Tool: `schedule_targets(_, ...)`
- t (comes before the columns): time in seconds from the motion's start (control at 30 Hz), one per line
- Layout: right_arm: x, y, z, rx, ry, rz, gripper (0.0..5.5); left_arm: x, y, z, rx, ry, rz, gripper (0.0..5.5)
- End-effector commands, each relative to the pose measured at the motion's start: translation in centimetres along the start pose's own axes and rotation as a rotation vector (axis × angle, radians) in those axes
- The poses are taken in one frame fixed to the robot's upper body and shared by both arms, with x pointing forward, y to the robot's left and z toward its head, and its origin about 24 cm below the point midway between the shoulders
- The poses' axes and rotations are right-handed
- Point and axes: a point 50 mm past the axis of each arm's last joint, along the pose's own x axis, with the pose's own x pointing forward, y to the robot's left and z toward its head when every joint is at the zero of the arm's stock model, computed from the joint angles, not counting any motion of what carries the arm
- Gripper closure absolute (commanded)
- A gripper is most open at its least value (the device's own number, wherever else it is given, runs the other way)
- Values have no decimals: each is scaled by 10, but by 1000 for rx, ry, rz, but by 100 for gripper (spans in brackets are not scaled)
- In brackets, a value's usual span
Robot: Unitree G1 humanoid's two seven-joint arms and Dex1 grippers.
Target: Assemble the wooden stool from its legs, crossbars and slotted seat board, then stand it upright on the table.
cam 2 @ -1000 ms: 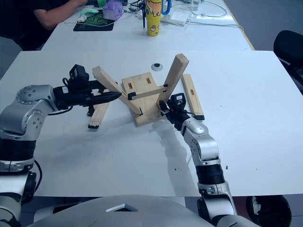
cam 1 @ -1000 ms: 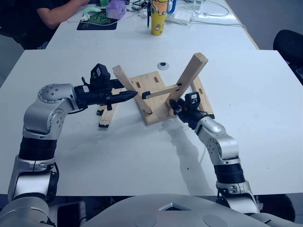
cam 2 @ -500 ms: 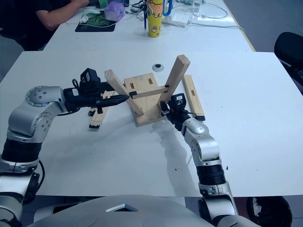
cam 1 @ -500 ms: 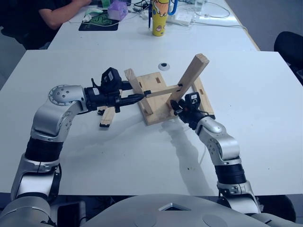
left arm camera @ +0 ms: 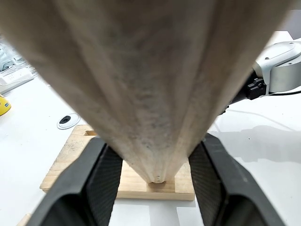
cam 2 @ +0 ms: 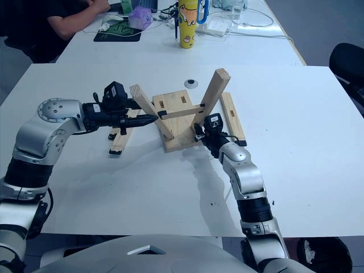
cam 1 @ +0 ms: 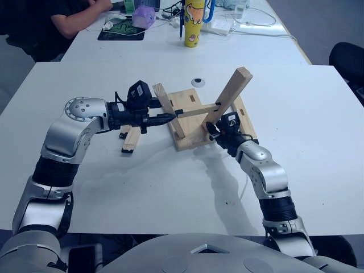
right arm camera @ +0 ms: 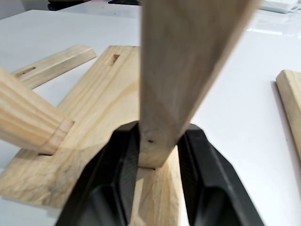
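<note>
On the left of the white table [cam 1: 318, 114], a loose leg [cam 1: 130, 140] lies flat, pointing from near to far. Just right of it, the left gripper [cam 1: 166, 118] reaches in from the left and is clamped on a slanted leg [cam 1: 165, 101]. In the left wrist view, its two black fingers [left arm camera: 101, 183] press on either side of the wood. This leg leans up and away to the far left. Its lower end meets the slotted seat board [cam 1: 193, 129] at a slot, as the right wrist view shows.

The seat board lies flat at the middle of the table, with further slots open on its far part. A thin crossbar [cam 1: 198, 109] with dark ends runs above the board between the two raised legs. Its right end meets the right-hand leg. Whether its left end is seated in the slanted leg cannot be told.

The right-hand leg [cam 1: 231, 92] tilts up toward the far right. Its foot is on the near right part of the board, where the right gripper [cam 1: 218, 130] is closed around it. Right of that, another loose leg [cam 2: 230, 110] lies flat, partly behind the right arm.

A small round object [cam 1: 197, 82] lies on the table beyond the board.
</note>
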Motion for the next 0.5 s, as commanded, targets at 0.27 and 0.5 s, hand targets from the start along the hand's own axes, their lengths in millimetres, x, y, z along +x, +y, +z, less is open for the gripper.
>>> schedule_targets(0.27,4,26,-27,64,112,152,442,25,-30,-81,-216,261,-100,347)
schedule_targets(0.5,-7,16,-4,150,-71,154,342,18,-15,-58,-212,171,-61,347)
